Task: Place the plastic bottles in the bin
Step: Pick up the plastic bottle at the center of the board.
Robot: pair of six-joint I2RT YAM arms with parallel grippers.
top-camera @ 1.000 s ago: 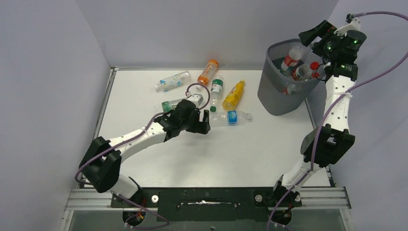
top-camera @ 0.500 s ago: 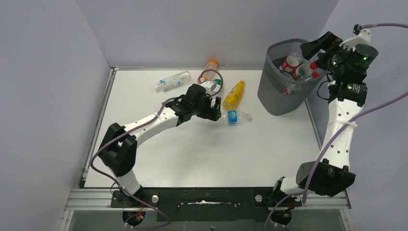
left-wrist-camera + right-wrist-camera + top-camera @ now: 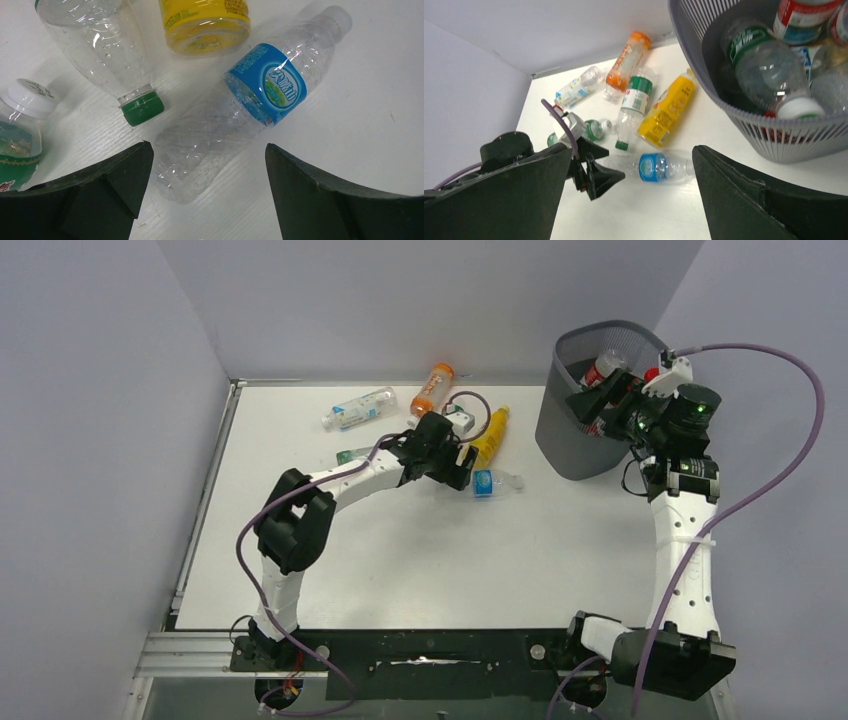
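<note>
Left end effector, jaws wide apart and empty, hovers over blue-label bottle lying on table beside yellow bottle; best lowered astride its clear body, avoiding green-capped bottle.

No legible text — blurred print on the blue label (yellow bottle too)

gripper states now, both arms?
Left gripper: open, empty, over the blue-label bottle.
Right gripper: open, empty, near the bin.
</note>
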